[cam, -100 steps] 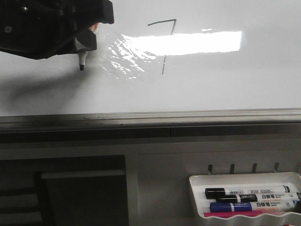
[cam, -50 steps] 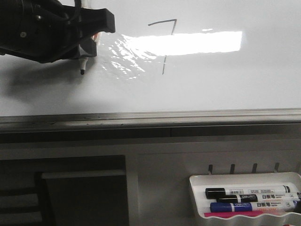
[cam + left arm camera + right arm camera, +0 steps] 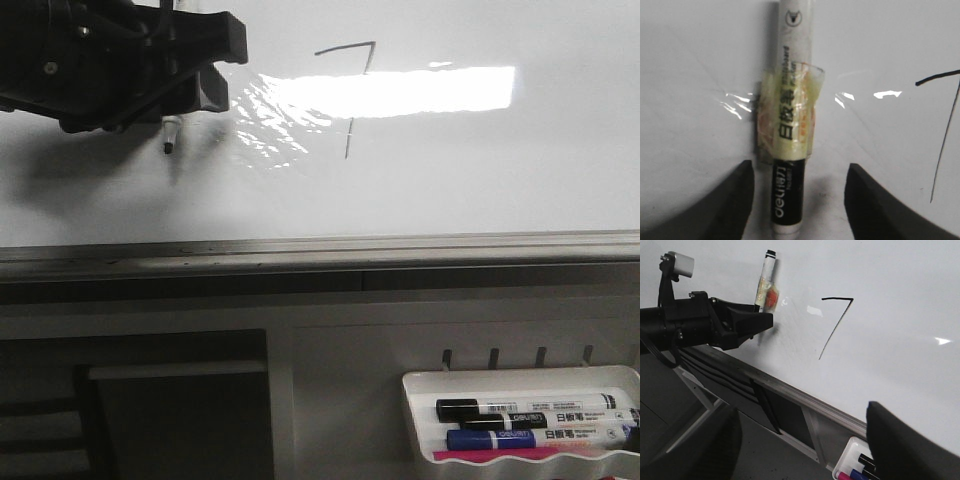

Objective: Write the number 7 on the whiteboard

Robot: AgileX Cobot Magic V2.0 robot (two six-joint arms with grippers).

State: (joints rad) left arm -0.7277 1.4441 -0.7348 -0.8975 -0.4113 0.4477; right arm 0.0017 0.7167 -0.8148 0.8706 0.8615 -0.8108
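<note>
- Front view had the number 7 point(image 3: 350, 90) on the upper-middle of the whiteboard point(image 3: 450, 190): short top stroke, long slanted downstroke, a bright glare band cutting across the middle of the stroke.
- Same figure showed in the right wrist view point(image 3: 836, 325) & at the edge of the left wrist view point(image 3: 945, 130), thin dark line, complete.
- Board's grey lower rail point(image 3: 320, 250) ran across the whole frame under the writing.
- Marker point(image 3: 789, 120) sat well to the robot's left of the 7, on or just off the board, can't tell which; dark tip point(image 3: 168, 147) poked out below the arm in front view, pointing down.
- Marker body white w/ a black printed end, a yellowish tape wrap point(image 3: 787, 115) round its middle.
- Left gripper point(image 3: 797, 200) was spread wide – both dark fingers point(image 3: 735, 205) stood clear of the marker on either side, no contact visible, marker lying between them.
- Left arm point(image 3: 110, 65) filled the upper-left corner in front view, its shadow thrown on the board beneath.
- Right gripper point(image 3: 800, 440) hung back from the board, open & empty, fingers far apart w/ nothing between.
- White tray point(image 3: 520, 380) hung below the rail at lower right, holding spare markers point(image 3: 530, 415): black-capped & blue ones, something pink along the front.
</note>
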